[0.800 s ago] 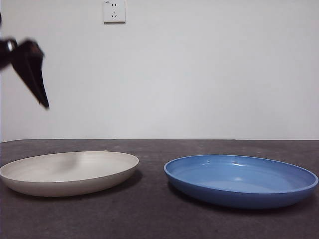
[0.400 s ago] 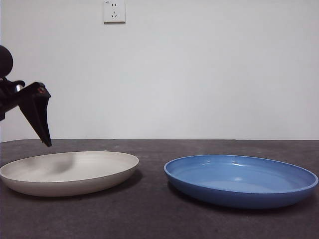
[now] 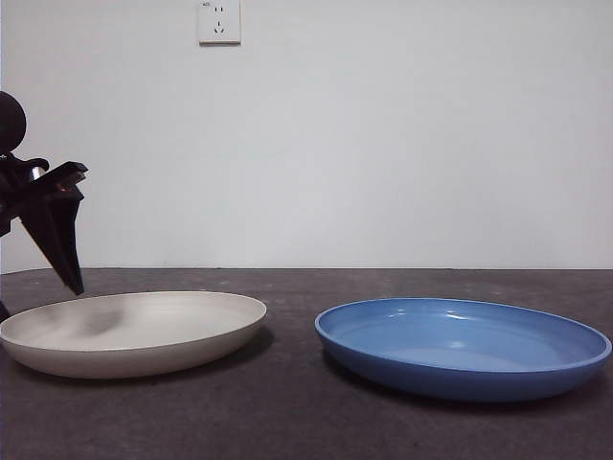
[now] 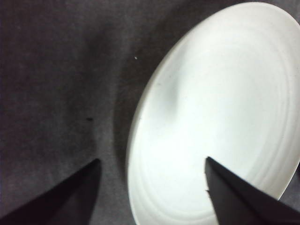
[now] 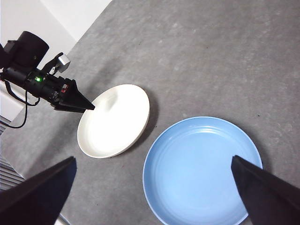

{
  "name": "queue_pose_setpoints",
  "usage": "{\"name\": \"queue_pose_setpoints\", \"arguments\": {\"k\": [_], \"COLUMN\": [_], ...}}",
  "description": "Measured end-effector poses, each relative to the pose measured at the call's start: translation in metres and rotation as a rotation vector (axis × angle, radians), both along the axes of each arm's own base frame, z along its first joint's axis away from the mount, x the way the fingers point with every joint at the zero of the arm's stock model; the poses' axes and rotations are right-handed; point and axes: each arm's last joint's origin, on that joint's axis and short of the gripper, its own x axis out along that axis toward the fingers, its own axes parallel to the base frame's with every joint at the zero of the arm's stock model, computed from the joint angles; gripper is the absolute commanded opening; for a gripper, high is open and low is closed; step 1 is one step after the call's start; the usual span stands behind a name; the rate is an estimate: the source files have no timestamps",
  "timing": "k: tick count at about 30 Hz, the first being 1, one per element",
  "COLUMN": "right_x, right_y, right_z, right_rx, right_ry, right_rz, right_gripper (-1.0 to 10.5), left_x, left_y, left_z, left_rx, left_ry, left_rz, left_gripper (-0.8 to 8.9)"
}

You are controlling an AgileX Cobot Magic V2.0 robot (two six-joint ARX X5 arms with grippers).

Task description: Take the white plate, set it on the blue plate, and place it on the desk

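Over the white plate [image 4: 220,117] rim nearest the desk [image 3: 287,412] edge, my left gripper [image 4: 152,180] hangs spread, one jaw inside, one outside, seemingly not touching. Blue plate [image 3: 464,347] sits apart, bare desk between. My right gripper [image 5: 154,180], spread, waits high above both.

The white plate [image 3: 134,331] was rendered in matte off-white cream, with faint concentric rings seen in its surface [image 4: 225,117]. The blue plate [image 3: 464,347] was shown in glossy medium blue, marked by pale highlights along its rim. The desk [image 3: 287,412] was seen in dark, slightly speckled grey-brown. The left gripper [image 3: 62,254] was shown black. The wall [image 3: 383,134] behind was seen white, and the wall socket [image 3: 219,21] white too.
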Motion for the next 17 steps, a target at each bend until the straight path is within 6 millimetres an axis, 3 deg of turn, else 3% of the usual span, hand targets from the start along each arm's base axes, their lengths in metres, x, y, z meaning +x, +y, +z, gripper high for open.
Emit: {"name": "queue_pose_setpoints", "arguments": {"k": [8,11,17], "right_x": [0.000,0.000,0.000], "right_y": [0.000,0.000,0.000], "right_z": [0.000,0.000,0.000], "right_rx": [0.000,0.000,0.000], "right_ry": [0.000,0.000,0.000], "right_rz": [0.000,0.000,0.000], "right_gripper": [6.1,6.1,6.1], "left_x": [0.003,0.005,0.007], "left_y": [0.000,0.000,0.001], "left_z": [-0.003,-0.008,-0.012], "left_rx": [0.001,0.004,0.031], "left_ry": [-0.009,0.000,0.000], "left_rz": [0.002,0.002,0.008], "left_gripper": [1.93,0.89,0.07]}}
